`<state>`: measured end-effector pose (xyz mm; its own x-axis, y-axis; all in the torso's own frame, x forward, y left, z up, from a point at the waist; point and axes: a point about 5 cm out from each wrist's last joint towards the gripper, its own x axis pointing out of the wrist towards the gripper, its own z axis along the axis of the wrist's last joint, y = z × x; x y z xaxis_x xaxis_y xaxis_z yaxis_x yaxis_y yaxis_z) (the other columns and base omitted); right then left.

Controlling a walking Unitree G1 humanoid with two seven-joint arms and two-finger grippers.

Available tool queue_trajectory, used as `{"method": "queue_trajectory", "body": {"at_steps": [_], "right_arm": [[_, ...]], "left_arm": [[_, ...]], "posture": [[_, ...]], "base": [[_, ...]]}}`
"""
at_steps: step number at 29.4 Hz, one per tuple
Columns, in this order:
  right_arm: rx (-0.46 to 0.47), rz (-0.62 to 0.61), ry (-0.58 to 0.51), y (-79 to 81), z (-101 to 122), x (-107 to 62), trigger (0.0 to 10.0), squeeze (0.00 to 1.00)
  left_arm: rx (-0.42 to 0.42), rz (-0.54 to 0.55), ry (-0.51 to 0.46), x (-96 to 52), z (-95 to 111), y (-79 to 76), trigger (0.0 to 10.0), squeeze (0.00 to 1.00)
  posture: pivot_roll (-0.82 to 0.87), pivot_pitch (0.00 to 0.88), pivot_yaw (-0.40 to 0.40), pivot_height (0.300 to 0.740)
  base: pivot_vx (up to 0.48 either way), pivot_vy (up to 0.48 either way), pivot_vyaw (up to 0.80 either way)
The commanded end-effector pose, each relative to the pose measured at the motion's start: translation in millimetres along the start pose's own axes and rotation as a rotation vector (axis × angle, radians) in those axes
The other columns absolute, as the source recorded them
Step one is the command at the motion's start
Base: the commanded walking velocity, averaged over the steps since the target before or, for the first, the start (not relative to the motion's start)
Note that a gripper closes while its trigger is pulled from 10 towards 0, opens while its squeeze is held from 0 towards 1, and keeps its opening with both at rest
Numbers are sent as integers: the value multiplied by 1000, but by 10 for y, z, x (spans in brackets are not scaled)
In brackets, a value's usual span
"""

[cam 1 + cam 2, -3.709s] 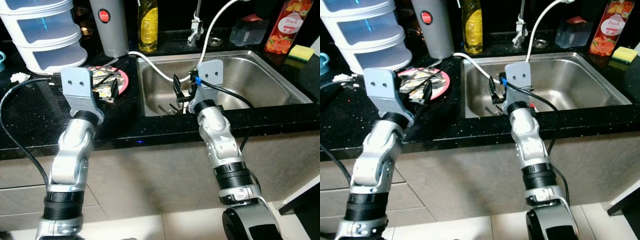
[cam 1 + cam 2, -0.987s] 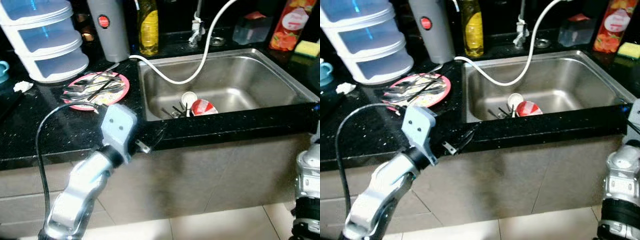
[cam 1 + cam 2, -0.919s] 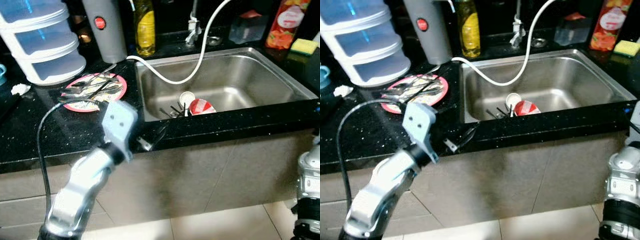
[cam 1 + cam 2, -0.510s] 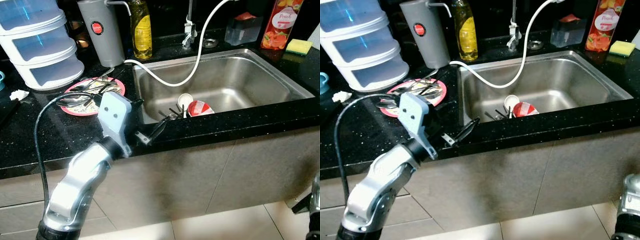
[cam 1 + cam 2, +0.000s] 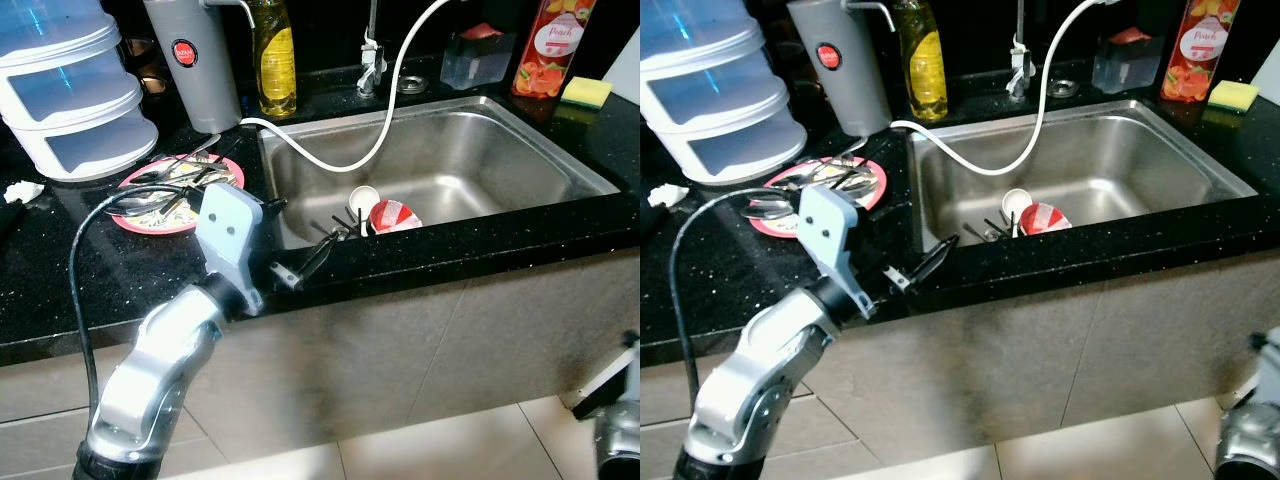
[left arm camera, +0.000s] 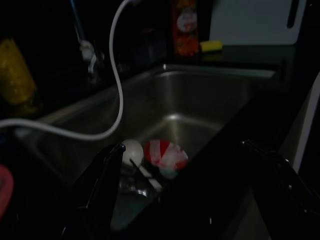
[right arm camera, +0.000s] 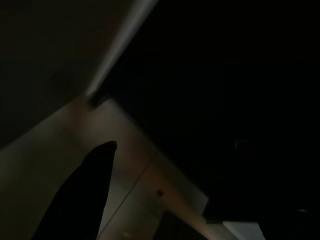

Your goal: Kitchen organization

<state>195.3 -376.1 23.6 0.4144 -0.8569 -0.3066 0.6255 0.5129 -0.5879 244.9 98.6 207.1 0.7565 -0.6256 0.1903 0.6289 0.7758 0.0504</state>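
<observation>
While a red-and-white patterned bowl (image 5: 393, 215) lies tilted on the floor of the steel sink (image 5: 520, 150), near the sink's front wall, a small white cup (image 5: 364, 197) sits touching it on the side toward the sink's left wall, and a few dark utensils (image 5: 340, 222) lie just beside the cup. A white hose (image 5: 390, 110) curves over the sink from the tap (image 5: 370, 55) at the sink's back rim and trails onto the black table (image 5: 90, 270) left of the sink. The left claw (image 5: 305, 262) hangs at the sink's front left corner, over the table's front edge; its fingers (image 6: 102, 180) stand wide apart and hold nothing, and the left wrist view looks between them at the bowl and cup. Left of the sink a pink plate (image 5: 215, 171) carries a heap of spoons and forks (image 5: 165, 190). Behind the plate stand a stack of white containers (image 5: 70, 110), a grey jug (image 5: 192, 62) and a yellow soap bottle (image 5: 271, 60). At the sink's back right corner are a juice carton (image 5: 545, 45) and a yellow sponge (image 5: 585, 92). The right arm (image 5: 1250, 440) hangs low, right of the sink and below the table; one dark finger (image 7: 82, 195) shows in the right wrist view, and I cannot tell how the right claw stands.
</observation>
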Motion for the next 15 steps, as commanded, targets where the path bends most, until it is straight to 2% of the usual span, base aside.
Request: {"method": "queue_trajectory", "body": {"at_steps": [1, 2, 3, 5, 6, 8, 9, 12, 14, 15], "right_arm": [[-101, 219, 22, 317, -202, -158, 10000, 0], [-194, 391, 31, 547, -357, -315, 10000, 0], [-194, 391, 31, 547, -357, -315, 10000, 0], [-373, 716, 16, 919, -587, -645, 10000, 0], [-373, 716, 16, 919, -587, -645, 10000, 0], [-496, 885, -23, 1111, -668, -843, 10000, 0], [-525, 921, -35, 1158, -675, -890, 10000, 0], [-561, 944, -49, 1203, -673, -927, 10000, 0], [-663, 997, -97, 1283, -661, -995, 10000, 0], [-663, 997, -97, 1283, -661, -995, 10000, 0]], "left_arm": [[-16, 36, 38, -45, -102, 37, 10000, 0], [2, 87, 50, -81, -151, 72, 10000, 0], [2, 87, 50, -81, -151, 72, 10000, 0], [97, 290, 52, -156, -196, 232, 10000, 0], [97, 290, 52, -156, -196, 232, 10000, 0], [231, 458, 46, -255, -165, 381, 10000, 0], [274, 503, 46, -296, -150, 425, 10000, 0], [317, 561, 50, -356, -135, 486, 10000, 0], [407, 695, 72, -498, -105, 610, 10000, 0], [407, 695, 72, -498, -105, 610, 10000, 0]], "posture": [[37, 0, 40, 740], [47, 0, 24, 740], [47, 0, 24, 740], [86, 0, 1, 740], [86, 0, 1, 740], [118, 0, -10, 740], [128, 0, -13, 740], [143, 0, -19, 740], [171, 0, -31, 740], [171, 0, -31, 740]], "base": [[0, 0, 0], [0, 0, 0], [0, 0, 0], [0, 0, 0], [0, 0, 0], [0, 0, 0], [0, 0, 0], [0, 0, 0], [0, 0, 0], [0, 0, 0]]}}
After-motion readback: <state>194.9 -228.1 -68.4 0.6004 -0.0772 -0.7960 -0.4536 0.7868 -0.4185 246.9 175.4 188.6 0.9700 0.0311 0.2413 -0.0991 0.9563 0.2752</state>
